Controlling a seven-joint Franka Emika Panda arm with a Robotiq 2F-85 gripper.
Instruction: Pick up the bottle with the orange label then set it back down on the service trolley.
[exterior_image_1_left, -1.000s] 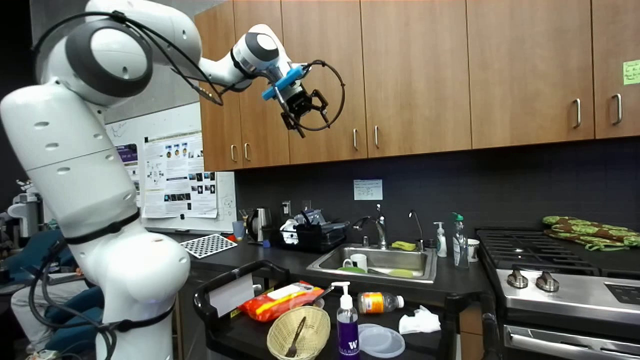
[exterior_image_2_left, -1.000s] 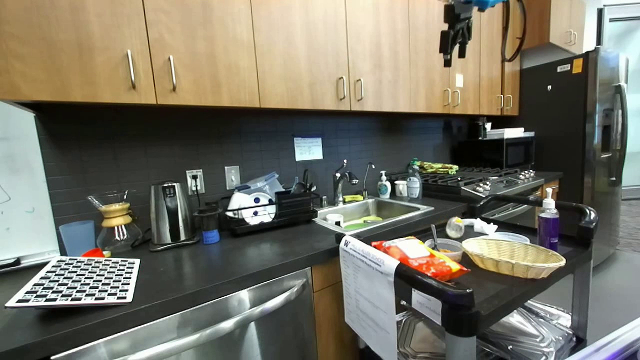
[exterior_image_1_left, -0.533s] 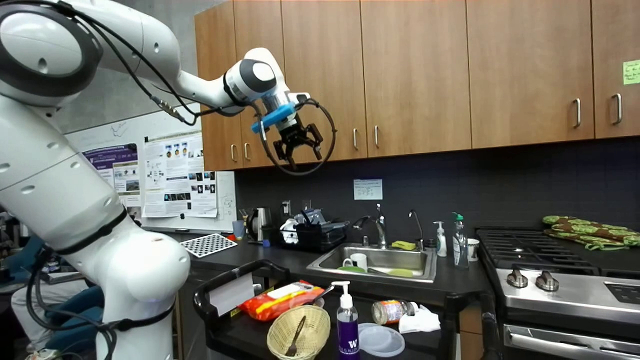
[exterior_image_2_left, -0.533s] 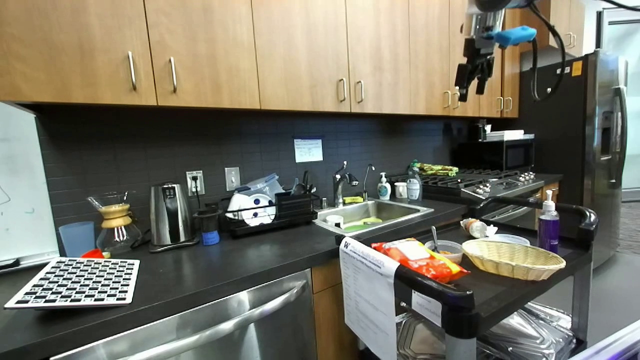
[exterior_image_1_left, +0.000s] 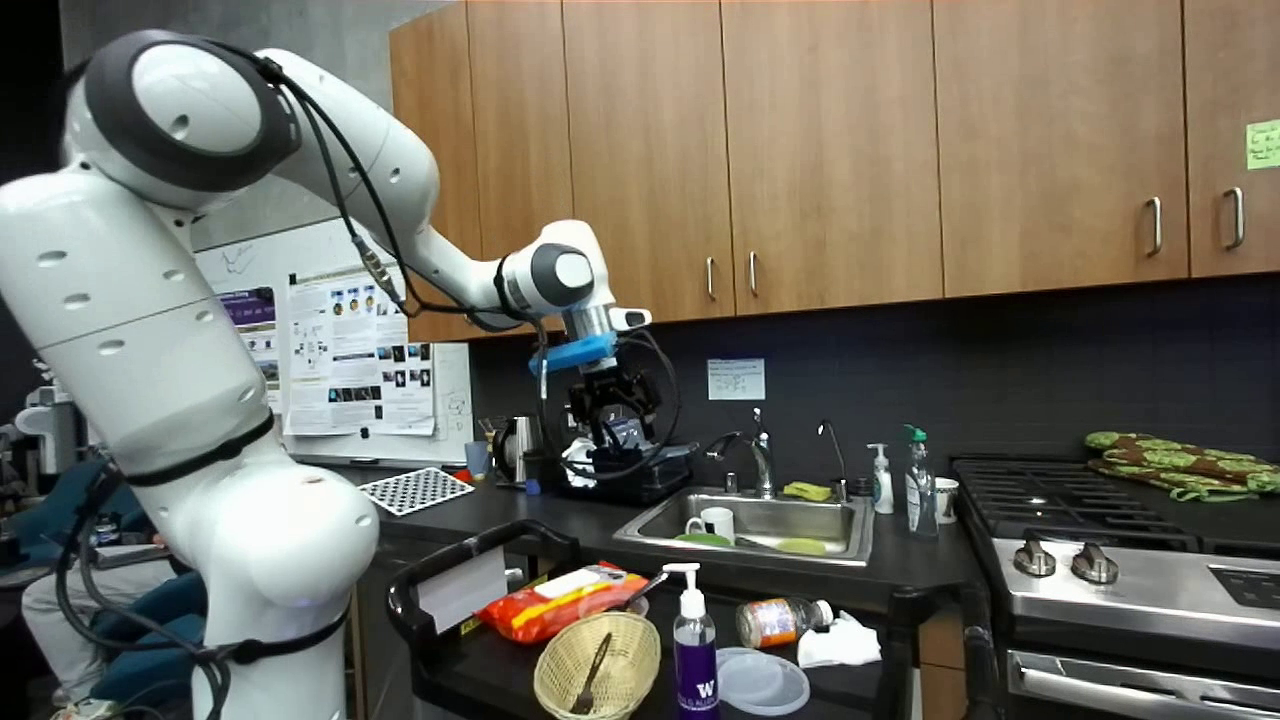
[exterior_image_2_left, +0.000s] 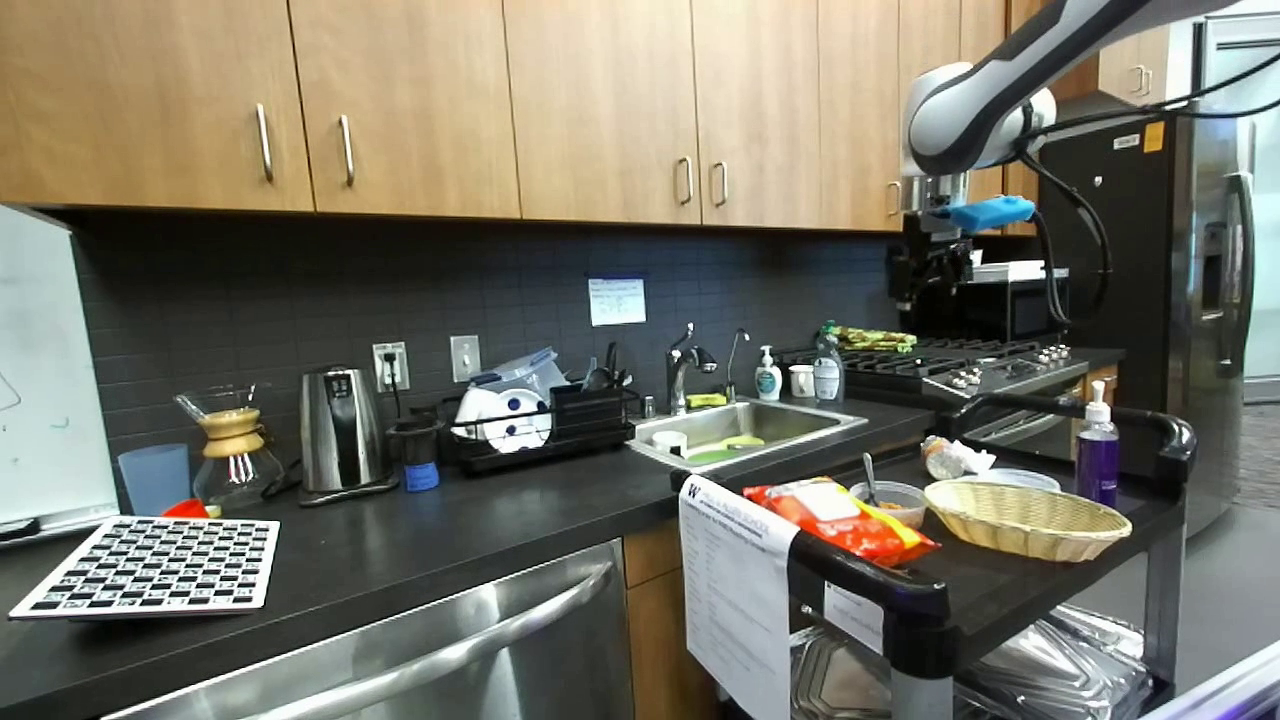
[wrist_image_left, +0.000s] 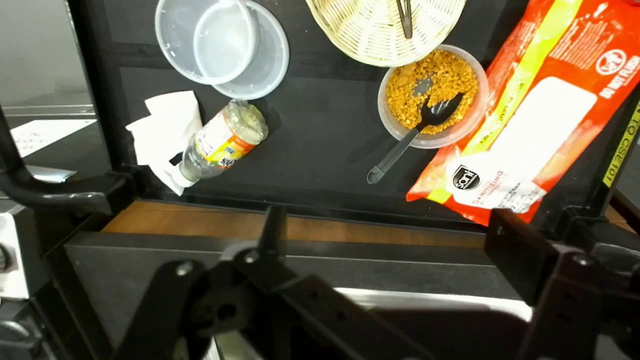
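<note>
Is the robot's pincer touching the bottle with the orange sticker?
Apart. The wrist view shows dark service trolley top between the pincer and the bottle.

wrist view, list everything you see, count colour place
bottle with the orange label: 1, clear, lying left of centre
tissue: 1, white, beside the bottle
plastic lids: at least 2, translucent, upper left
basket: 1, cream, top edge
utensil: 1, dark, in the basket
tub: 1, translucent, beside the basket
crumbs: uncountable, orange, in the tub
spoon: 1, dark, in the crumbs
packet: 1, red, right
lettered strip: 1, yellow, right edge
service trolley: 1, black, upper part
floor: 1, grey, upper left
pale shape: 1, white, left edge, unclear
stove: 1, silver, lower left
wood panel: 1, brown, mid-picture
counter: 1, dark, lower part
sink: 1, silver, bottom
gripper: 1, black, bottom, open
</note>
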